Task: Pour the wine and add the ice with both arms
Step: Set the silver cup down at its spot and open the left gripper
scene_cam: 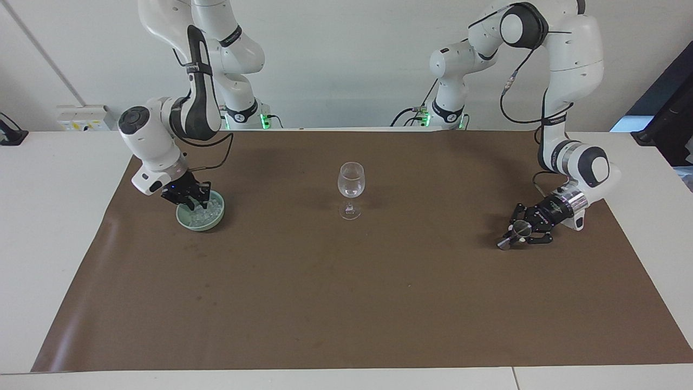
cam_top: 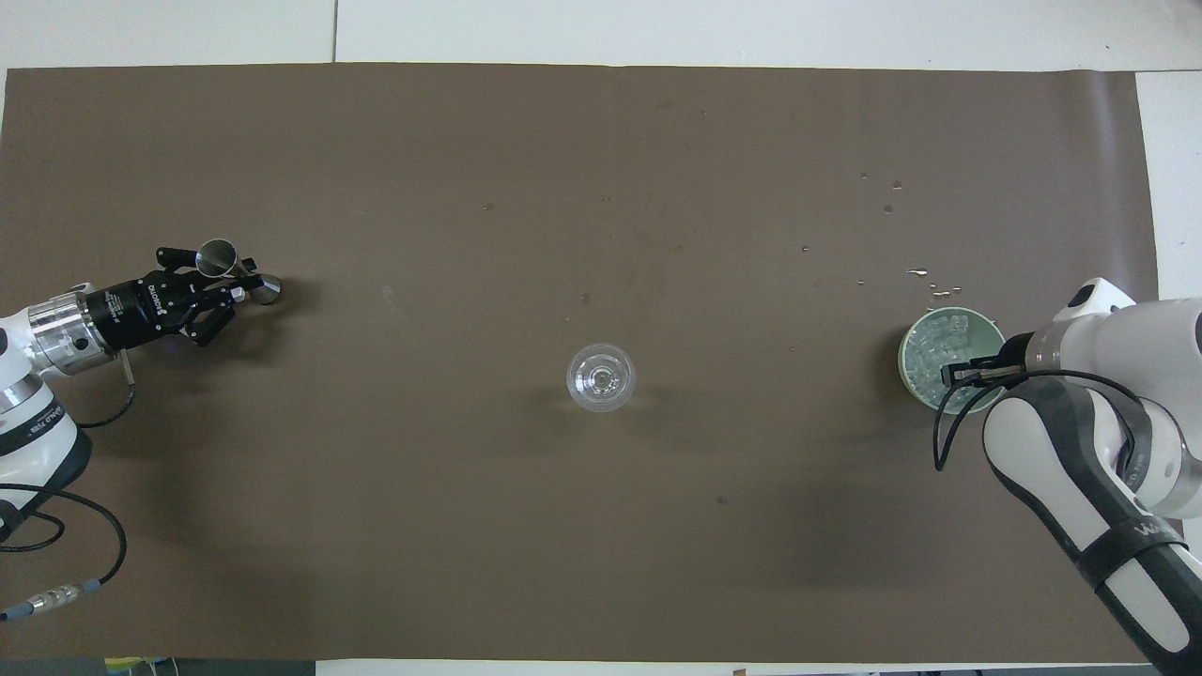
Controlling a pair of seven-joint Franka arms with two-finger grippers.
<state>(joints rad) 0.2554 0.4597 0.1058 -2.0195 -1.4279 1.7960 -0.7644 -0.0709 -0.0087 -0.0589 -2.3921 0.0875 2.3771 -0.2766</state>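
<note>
Clear ice (scene_cam: 203, 214) heaped in the pale green bowl (scene_cam: 215, 219) at the right arm's end — directly under the right gripper (scene_cam: 190, 202), fingers dipped in, spread unreadable; left gripper (scene_cam: 521, 232) clasping a small metal cup (scene_cam: 521, 228), well apart.

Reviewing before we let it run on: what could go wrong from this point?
1. The right gripper is down in the green bowl among the ice; the small clear cubes may slip on lifting, or the bowl get dragged.
2. The left gripper holds a metal jigger tilted just over the brown mat; leftover liquid could drip.
3. The wine glass stands unsupported; a knock could tip it.
</note>
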